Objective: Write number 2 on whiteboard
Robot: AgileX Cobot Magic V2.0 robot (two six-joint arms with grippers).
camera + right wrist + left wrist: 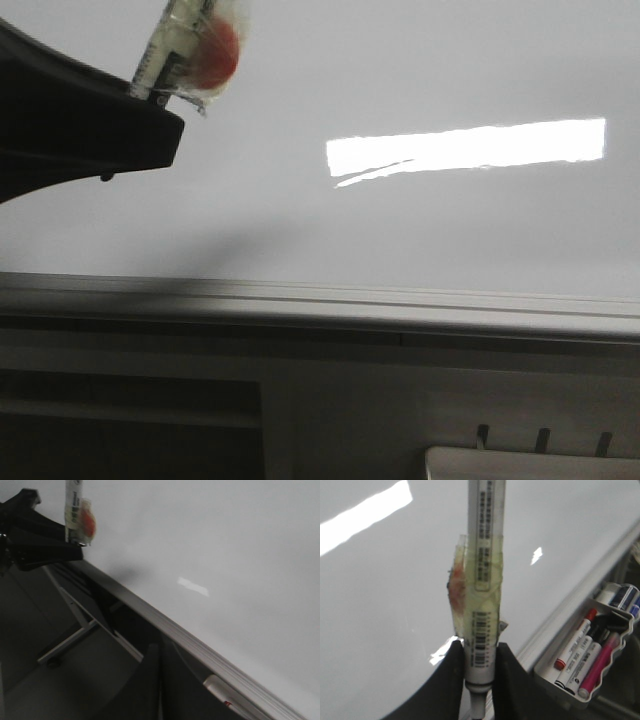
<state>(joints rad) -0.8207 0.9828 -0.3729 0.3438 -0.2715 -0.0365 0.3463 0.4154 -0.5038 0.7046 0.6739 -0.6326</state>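
Observation:
The whiteboard (400,220) fills the front view, pale grey with a bright rectangular reflection (470,146) and a grey rail (330,298) along its lower edge. No number 2 shows on it. My left gripper (480,672) is shut on a white marker (485,555) wrapped in yellowish tape with an orange-red patch. The marker points at the board, its tip out of view. In the front view the marker (195,50) and dark left arm (70,120) sit at the upper left. My right gripper (159,680) is shut and empty, below the rail.
A grey tray (585,655) with several markers, red, black and pink, hangs below the rail (580,595). Its corner shows in the front view (530,465). A metal stand frame (75,640) lies under the board.

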